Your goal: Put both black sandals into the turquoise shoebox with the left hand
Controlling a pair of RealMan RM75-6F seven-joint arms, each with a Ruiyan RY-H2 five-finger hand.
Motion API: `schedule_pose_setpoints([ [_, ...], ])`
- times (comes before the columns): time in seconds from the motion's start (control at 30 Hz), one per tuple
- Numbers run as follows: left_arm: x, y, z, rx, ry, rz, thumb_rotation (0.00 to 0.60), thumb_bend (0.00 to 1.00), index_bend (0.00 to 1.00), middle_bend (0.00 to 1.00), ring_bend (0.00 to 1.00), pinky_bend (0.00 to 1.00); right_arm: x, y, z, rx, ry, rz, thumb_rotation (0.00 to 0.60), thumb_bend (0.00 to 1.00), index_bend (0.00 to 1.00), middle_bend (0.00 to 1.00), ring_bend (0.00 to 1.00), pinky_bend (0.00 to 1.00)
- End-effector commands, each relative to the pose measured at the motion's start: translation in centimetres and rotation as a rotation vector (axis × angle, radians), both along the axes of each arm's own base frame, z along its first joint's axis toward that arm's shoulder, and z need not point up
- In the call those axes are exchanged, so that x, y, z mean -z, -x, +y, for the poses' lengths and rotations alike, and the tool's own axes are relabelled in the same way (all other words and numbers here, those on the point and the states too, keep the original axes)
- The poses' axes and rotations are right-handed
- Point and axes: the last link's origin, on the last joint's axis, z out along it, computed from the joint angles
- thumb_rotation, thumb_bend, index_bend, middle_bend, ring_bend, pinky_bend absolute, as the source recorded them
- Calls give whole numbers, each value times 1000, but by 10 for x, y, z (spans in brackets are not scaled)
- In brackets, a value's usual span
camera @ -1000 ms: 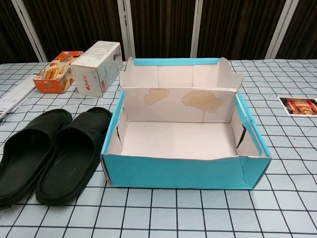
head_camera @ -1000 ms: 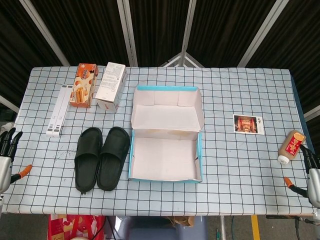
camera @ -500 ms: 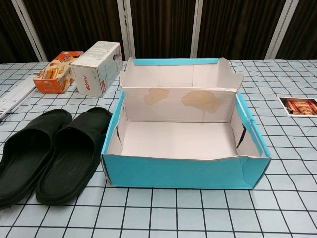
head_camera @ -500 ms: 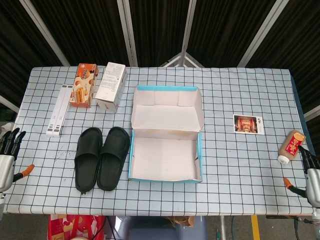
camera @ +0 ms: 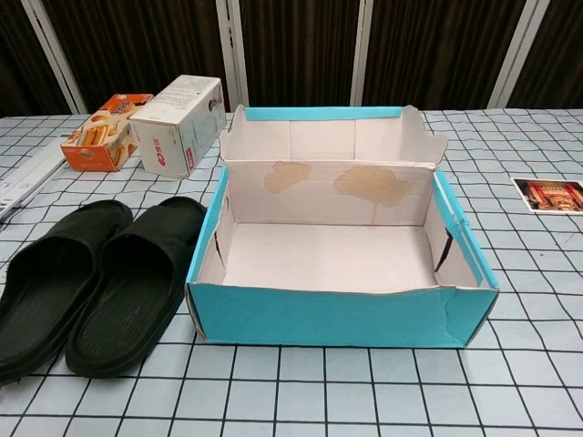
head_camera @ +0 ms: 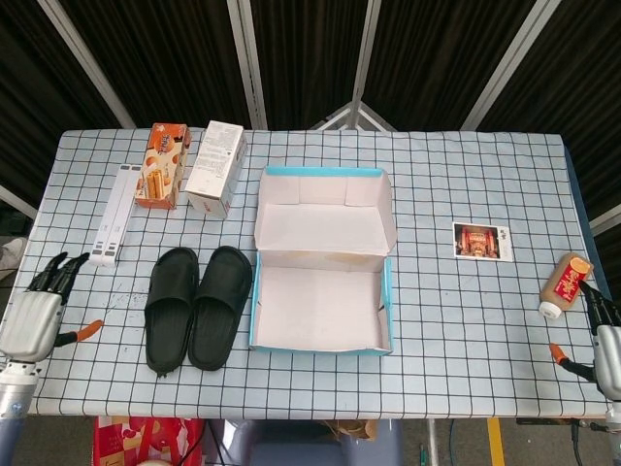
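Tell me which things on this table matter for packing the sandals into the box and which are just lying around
For the job:
- two black sandals, side by side, left of the box
- turquoise shoebox, open and empty
- left hand, holding nothing

Lying about:
- orange snack box
- white carton
- white power strip
- photo card
- small bottle

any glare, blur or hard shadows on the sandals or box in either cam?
Head view: even light, black sandals and turquoise shoebox sharp, shadows faint, no glare. Chest view: left sandal's nearer end cropped at the left edge; box interior shaded softly, brown stains on the back wall, not glare.
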Motion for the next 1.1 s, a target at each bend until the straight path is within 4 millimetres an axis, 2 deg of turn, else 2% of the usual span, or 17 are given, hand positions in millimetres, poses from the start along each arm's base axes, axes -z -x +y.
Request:
schedule_pose_setpoints([
  [0.03,15,-33,31,-42,208,-157,600,162,23,147,73,218,0,0,-1,-1,-5,-2,600,234,20,165,186,227],
  [0.17,29,-48,54,-78,322,-83,600,158,24,73,73,217,0,1,-2,-1,-5,-9,600,234,23,165,186,227],
  [0.37,50,-61,67,-104,392,81,600,114,14,24,73,217,-2,3,-2,6,2,-19,600,233,31,165,187,227],
  [0.5,57,-70,71,-114,400,194,600,114,8,55,73,217,-4,4,-1,8,11,-19,600,233,31,165,187,227],
  [0.67,56,-76,75,-136,349,312,600,114,17,88,73,214,-4,4,-1,7,15,-19,600,234,32,165,187,227],
  [0.9,65,-77,83,-178,345,461,600,114,54,111,71,206,-2,5,-3,20,2,-14,600,233,32,165,187,227],
  [1.1,70,-74,93,-221,311,499,600,114,73,130,70,206,-2,7,-4,31,2,-15,600,233,32,165,187,227],
])
